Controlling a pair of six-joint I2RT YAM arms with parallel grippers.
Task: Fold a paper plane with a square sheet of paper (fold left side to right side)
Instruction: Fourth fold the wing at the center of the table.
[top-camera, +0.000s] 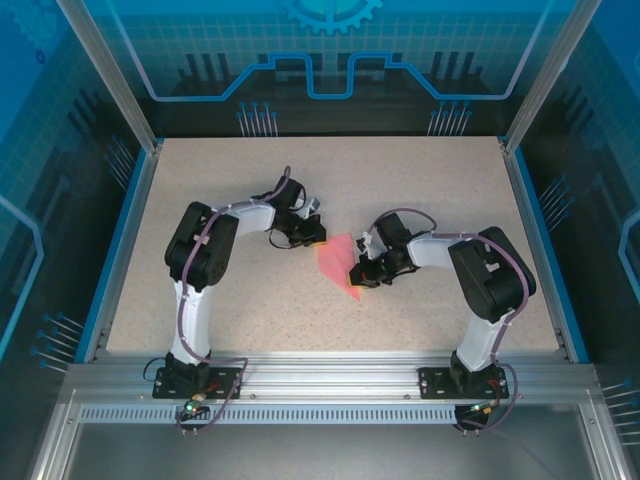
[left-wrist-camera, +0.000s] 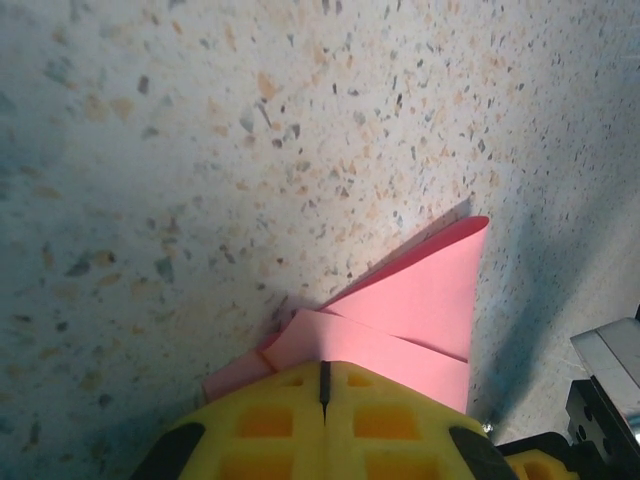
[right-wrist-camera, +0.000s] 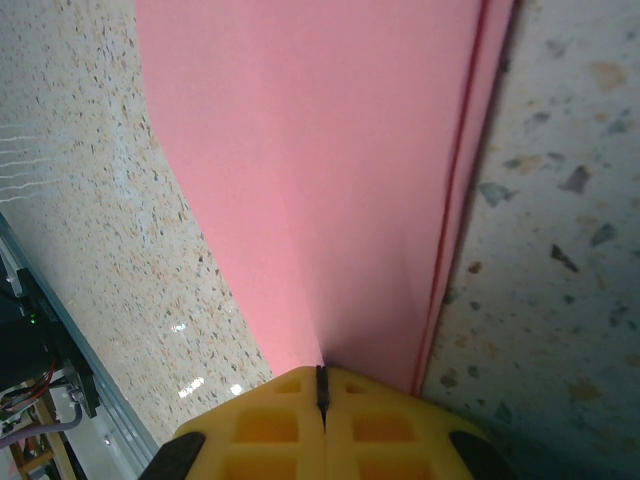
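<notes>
On the table (top-camera: 430, 190), elbows out, wrists turned inward, left pincer (top-camera: 311, 233) and right pincer (top-camera: 362, 276) each pinching the pink paper (top-camera: 337, 260).

bare table (top-camera: 420, 180) all around, left hand (top-camera: 312, 236) and right hand (top-camera: 361, 272) crowd centre

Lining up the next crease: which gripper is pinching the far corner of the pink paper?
The left gripper: it is shut on the far corner of the pink paper, while the right gripper clamps the nearer side.
</notes>
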